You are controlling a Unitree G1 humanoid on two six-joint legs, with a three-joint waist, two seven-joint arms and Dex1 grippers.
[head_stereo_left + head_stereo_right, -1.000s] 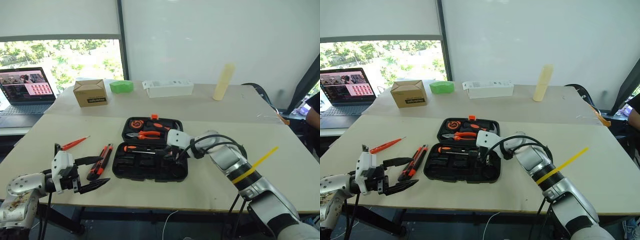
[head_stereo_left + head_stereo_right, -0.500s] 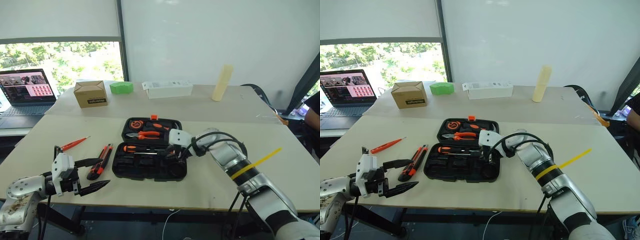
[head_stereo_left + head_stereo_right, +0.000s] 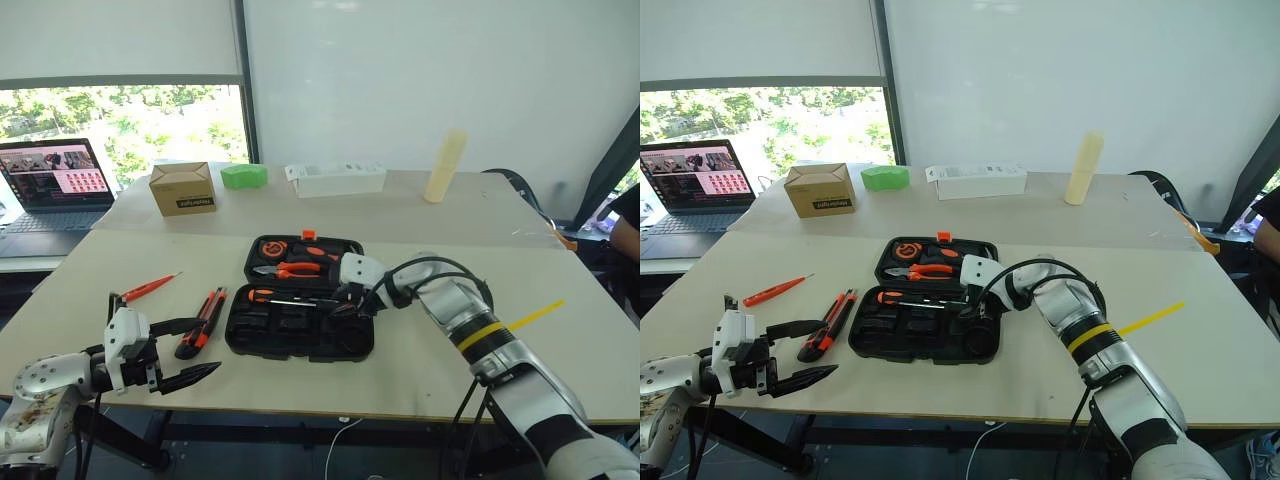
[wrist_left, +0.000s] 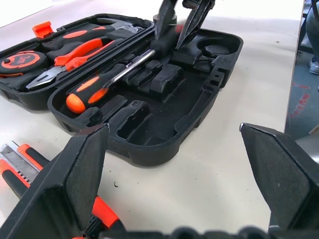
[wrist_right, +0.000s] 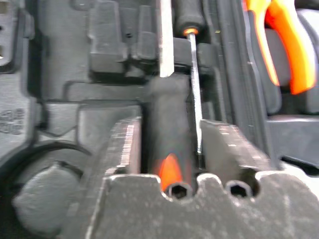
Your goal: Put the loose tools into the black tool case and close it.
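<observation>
so the black tool case [image 3: 300, 320] is lying open flat in the middle of the table [image 3: 420, 370], lid half on the far side with the pliers [image 3: 290, 268], the tape measure [image 3: 268, 248] and the small orange latch [image 3: 308, 234] at its far edge. my right gripper [image 3: 345, 305] is down over the near half of the case, right at the back row of slots, and a screwdriver [image 4: 94, 87] with an orange-and-black handle lies in that row, shaft pointing toward my fingers. from my right wrist view i see the slim metal shaft [image 5: 193, 84] running between my two pads, with a dark handle and a bit of orange sitting in the gap; the jaws stand a little apart around it and i honestly can't tell if i'm pinching it or just straddling it. my left gripper [image 3: 185, 352] hangs over the near left corner of the table with both fingers spread wide, nothing in them. just beyond it a utility knife lies on the table, just left of the case, and one more red screwdriver [image 3: 148, 287] sits farther left, well apart from the case. the cardboard box [image 3: 182, 187] and a laptop [image 3: 45, 190] are off at the far left.
</observation>
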